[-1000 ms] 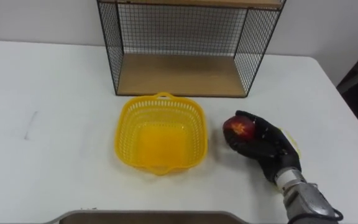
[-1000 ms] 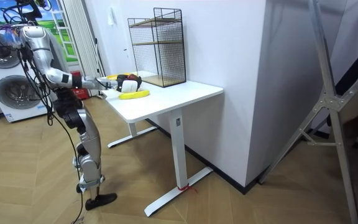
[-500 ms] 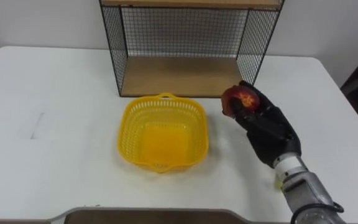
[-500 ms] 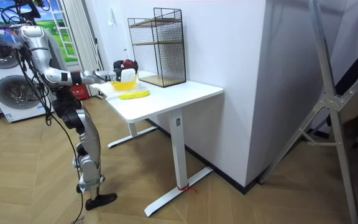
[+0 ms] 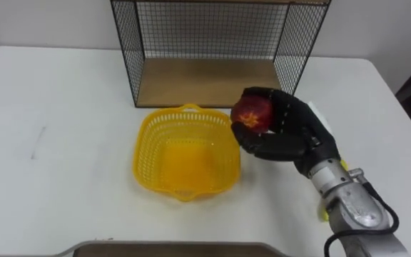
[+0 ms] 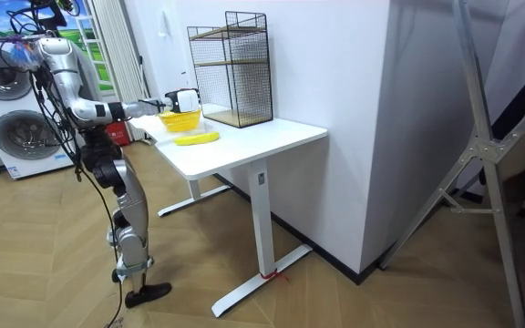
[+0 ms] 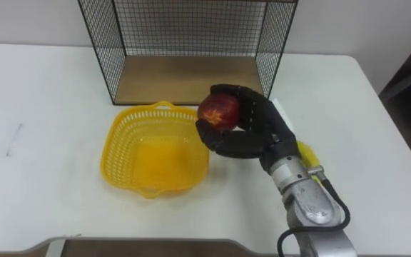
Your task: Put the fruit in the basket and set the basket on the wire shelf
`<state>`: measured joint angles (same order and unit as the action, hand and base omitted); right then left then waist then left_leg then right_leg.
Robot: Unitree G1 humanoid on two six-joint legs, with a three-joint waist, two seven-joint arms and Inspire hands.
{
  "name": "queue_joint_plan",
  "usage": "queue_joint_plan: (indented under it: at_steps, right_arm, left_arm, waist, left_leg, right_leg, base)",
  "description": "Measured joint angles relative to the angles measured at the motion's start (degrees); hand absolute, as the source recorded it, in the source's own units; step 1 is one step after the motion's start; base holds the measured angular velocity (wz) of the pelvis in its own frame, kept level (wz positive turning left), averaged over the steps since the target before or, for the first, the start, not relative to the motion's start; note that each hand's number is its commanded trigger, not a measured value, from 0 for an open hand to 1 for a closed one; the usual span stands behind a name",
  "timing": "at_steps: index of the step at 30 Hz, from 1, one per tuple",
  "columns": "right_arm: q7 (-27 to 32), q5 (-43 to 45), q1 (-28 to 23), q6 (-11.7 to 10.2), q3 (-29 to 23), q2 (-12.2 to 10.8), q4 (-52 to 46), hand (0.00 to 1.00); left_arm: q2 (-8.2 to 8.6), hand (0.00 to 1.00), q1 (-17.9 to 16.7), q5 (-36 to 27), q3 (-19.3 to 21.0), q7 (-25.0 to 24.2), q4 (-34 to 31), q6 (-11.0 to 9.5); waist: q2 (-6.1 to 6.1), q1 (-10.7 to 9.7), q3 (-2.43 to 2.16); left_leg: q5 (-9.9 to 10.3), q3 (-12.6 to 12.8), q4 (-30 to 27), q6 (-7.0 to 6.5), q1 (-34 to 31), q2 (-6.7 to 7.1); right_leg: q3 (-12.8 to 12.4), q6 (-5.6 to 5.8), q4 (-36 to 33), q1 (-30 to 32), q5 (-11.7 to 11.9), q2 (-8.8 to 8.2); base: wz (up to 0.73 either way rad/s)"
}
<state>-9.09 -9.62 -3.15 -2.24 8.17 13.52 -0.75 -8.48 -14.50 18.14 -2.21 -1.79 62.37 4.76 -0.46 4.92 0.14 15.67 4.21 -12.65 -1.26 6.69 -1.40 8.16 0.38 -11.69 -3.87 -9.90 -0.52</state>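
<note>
**Apple held at the basket's rim**

At centre left, the empty yellow basket (image 5: 143, 143) sits on the desk (image 5: 63, 107), below the wire shelf (image 5: 205, 84). At centre right, the right hand (image 5: 295, 128) curls its fingers (image 5: 266, 151) round the red apple (image 5: 252, 112), raised beside the basket's right rim, presumably for release inside.

We see the right hand (image 5: 295, 135) black with a white panel on its back. Just behind it sits a pale ring, then a silver-grey metal forearm with a black cable looping at its side.
</note>
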Motion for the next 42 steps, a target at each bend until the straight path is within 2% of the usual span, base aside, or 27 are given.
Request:
queue_joint_plan:
  at_steps: [4,8,12,13,15,16,22,34,42]
  right_arm:
    - [-0.53,4.24,0.76,1.07,1.91,0.10,-0.07,1.00]
    - [-1.63,11.65,1.69,1.10,2.37,0.10,-0.07,1.00]
    - [-2.33,14.53,1.76,1.58,3.85,0.07,-0.06,1.00]
    - [-2.56,14.75,1.81,1.97,4.34,0.07,-0.04,0.90]
    - [-2.91,14.93,1.83,2.55,4.74,0.06,0.04,0.37]
    - [-3.01,14.94,1.84,2.83,4.86,0.07,0.05,0.00]
    - [-2.63,16.31,1.83,3.61,5.21,0.13,0.89,0.00]
    - [-1.87,16.90,3.12,3.61,6.37,0.14,1.33,0.00]
    - [-1.57,16.90,3.23,3.61,6.37,0.13,1.43,0.00]
  left_arm:
    - [-0.60,0.00,0.08,0.10,-0.78,-0.11,0.00,0.27]
    - [-1.44,0.00,0.61,0.61,-0.69,-1.23,-0.10,0.41]
    - [-1.52,0.00,1.37,1.03,-0.71,-1.20,-0.24,0.48]
    - [-1.52,0.00,1.66,1.31,-0.76,-1.19,-0.50,0.64]
    - [-1.52,0.00,1.87,1.44,-0.85,-1.19,-0.51,0.70]
    - [-1.53,0.00,1.81,1.56,-0.85,-1.20,-0.52,0.84]
    - [-1.54,0.00,1.60,1.54,-0.93,-1.07,-0.92,1.20]
    - [-1.66,0.00,2.02,1.55,-2.46,-0.89,-1.05,1.19]
    - [-1.66,0.00,2.03,1.55,-2.48,-0.98,-2.17,1.20]
  waist:
    - [-0.69,0.07,-0.04]
    - [-1.51,0.66,-0.27]
    - [-2.07,1.62,-0.01]
    - [-2.27,1.76,0.11]
    - [-2.38,1.88,0.16]
    - [-2.42,1.90,0.20]
    - [-2.39,1.87,0.25]
    - [-2.41,1.84,0.50]
    - [-2.43,1.86,0.49]
  left_leg:
    - [0.00,-0.57,0.61,0.01,-0.14,0.03]
    - [-0.01,-1.19,0.38,0.01,-0.04,0.06]
    - [-0.02,-1.27,0.04,0.01,-0.05,0.08]
    - [-0.02,-1.29,0.04,0.01,-0.06,0.08]
    - [-0.02,-1.34,0.07,0.01,-0.06,0.07]
    - [-0.02,-1.29,0.18,0.01,-0.05,0.07]
    - [-0.02,-1.27,0.75,0.01,-0.02,0.07]
    - [-0.02,-1.29,0.86,0.00,-0.02,0.07]
    - [-0.02,-1.31,0.90,0.00,-0.06,0.07]
  right_leg:
    - [0.61,-0.01,-0.05,0.04,0.01,0.01]
    - [1.22,-0.03,-0.01,-0.25,0.02,-0.09]
    - [1.28,-0.02,0.10,-0.35,0.02,-0.12]
    - [1.37,-0.02,0.12,-0.37,0.02,-0.13]
    - [1.42,-0.02,0.13,-0.38,0.02,-0.13]
    - [1.43,-0.02,0.13,-0.38,0.02,-0.14]
    - [1.57,-0.02,0.14,-0.38,0.02,-0.14]
    - [1.65,-0.01,0.18,-0.36,0.02,-0.17]
    - [1.82,-0.01,0.18,-0.36,0.02,-0.16]
  base:
    - [0.05]
    - [0.05]
    - [0.00]
    - [0.00]
    - [0.00]
    - [0.00]
    - [0.00]
    - [0.00]
    - [0.00]
